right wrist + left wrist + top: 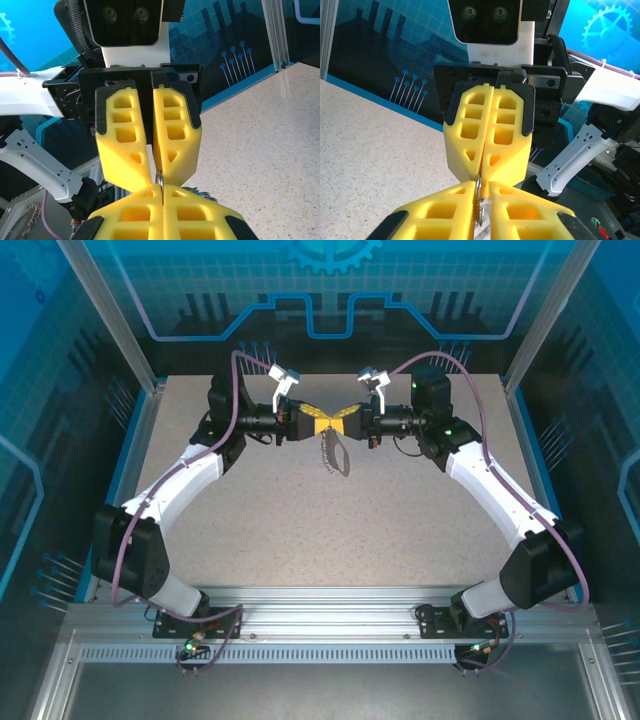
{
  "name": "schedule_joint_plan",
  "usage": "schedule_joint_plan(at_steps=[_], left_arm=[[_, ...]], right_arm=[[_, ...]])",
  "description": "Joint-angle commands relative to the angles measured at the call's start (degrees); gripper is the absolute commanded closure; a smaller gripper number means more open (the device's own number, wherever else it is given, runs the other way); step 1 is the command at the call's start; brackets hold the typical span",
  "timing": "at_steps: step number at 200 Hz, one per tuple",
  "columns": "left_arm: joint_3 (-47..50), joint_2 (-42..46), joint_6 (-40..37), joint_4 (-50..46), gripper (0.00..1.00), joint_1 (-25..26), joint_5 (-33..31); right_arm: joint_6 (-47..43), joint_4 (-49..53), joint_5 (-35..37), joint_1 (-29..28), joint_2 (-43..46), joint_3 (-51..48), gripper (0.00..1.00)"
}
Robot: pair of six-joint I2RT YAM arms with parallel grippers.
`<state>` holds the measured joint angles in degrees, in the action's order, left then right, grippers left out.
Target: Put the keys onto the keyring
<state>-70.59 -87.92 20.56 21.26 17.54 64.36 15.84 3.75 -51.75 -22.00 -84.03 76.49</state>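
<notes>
Silver metal, the ring (pixel 160 177) of the keyring (pixel 333 450) is pinched where two yellow noses meet. The left pincer (pixel 481 189) is still closing and the right pincer (pixel 163 194) clenches on it, tip to tip. The dark strap hangs limp just beneath them, over the speckled surface (pixel 400 530). The ring looks light, stiff and slippery, best gripped across its flat. Blue panels (pixel 450 280) wall the room behind.
</notes>
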Motion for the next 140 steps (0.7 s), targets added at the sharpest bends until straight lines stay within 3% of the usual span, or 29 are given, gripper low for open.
schedule_joint_plan(at_steps=[1, 30, 47, 59, 87, 140], left_arm=[[-1.2, -0.7, -1.1, 0.5, 0.89, 1.1, 1.3], [-1.2, -1.2, -0.8, 1.6, 1.0, 1.8, 1.1], [-0.6, -1.4, 0.4, 3.9, 1.0, 1.9, 0.0], [0.2, -1.2, 1.6, 6.1, 1.0, 1.8, -1.0], [2.6, -1.0, 7.3, 14.7, 1.0, 0.9, -2.8], [5.3, -2.2, 19.5, 30.8, 1.0, 0.8, -3.9]], right_arm=[[0.7, -2.1, -0.9, 0.7, -0.1, -0.5, 1.0], [1.0, -2.6, -1.0, 0.7, -0.2, -0.6, 1.0], [1.6, -2.9, -1.1, 0.7, 0.0, -0.6, 1.0], [2.2, -3.6, 0.1, 0.8, 1.0, -1.2, 0.86], [4.9, -7.0, 4.1, 2.1, 5.6, -4.9, 0.64], [7.6, -12.1, 18.8, 2.7, 13.5, -16.1, 0.53]])
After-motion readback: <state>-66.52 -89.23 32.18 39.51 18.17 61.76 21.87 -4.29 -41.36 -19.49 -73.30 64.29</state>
